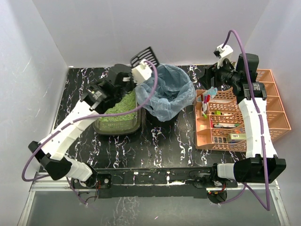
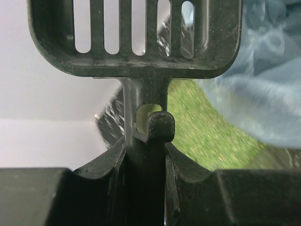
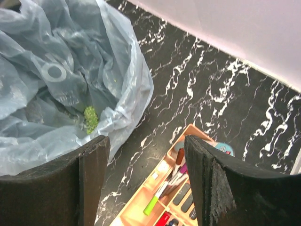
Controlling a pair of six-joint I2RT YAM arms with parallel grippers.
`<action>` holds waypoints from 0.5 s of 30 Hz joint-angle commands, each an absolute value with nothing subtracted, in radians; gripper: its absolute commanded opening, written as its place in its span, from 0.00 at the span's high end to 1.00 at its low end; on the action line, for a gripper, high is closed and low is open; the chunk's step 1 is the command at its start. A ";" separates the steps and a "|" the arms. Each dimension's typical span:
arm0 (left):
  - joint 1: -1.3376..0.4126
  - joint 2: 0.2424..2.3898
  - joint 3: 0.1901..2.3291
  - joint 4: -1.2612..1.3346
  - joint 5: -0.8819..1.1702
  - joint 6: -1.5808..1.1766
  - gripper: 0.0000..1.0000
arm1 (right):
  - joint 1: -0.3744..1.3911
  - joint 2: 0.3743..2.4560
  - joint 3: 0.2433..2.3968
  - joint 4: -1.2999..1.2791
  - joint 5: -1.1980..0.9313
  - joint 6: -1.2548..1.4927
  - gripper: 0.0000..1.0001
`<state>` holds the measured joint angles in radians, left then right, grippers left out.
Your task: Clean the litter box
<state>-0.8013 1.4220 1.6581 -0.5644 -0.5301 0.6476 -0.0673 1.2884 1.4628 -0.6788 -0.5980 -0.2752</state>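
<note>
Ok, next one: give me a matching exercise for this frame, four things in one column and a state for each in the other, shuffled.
Things:
1. scoop
2. litter box
3. bin bag
4. right gripper

States:
a. open, holding nothing
b. clamped by its handle in the shut left gripper
c. filled with green litter
d. has a green clump lying inside

Pairs: 1-b, 2-c, 3-d, 4-a
</note>
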 commanded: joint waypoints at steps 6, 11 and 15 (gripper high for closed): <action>-0.428 1.223 1.536 -0.876 -0.063 0.192 1.00 | -0.067 1.317 1.608 -0.596 -0.689 -0.257 0.30; -0.262 1.192 1.409 -0.908 0.129 0.069 1.00 | -0.064 1.316 1.595 -0.574 -0.698 -0.242 0.30; -0.119 1.147 1.251 -0.855 0.329 -0.055 1.00 | -0.064 1.307 1.558 -0.560 -0.703 -0.235 0.30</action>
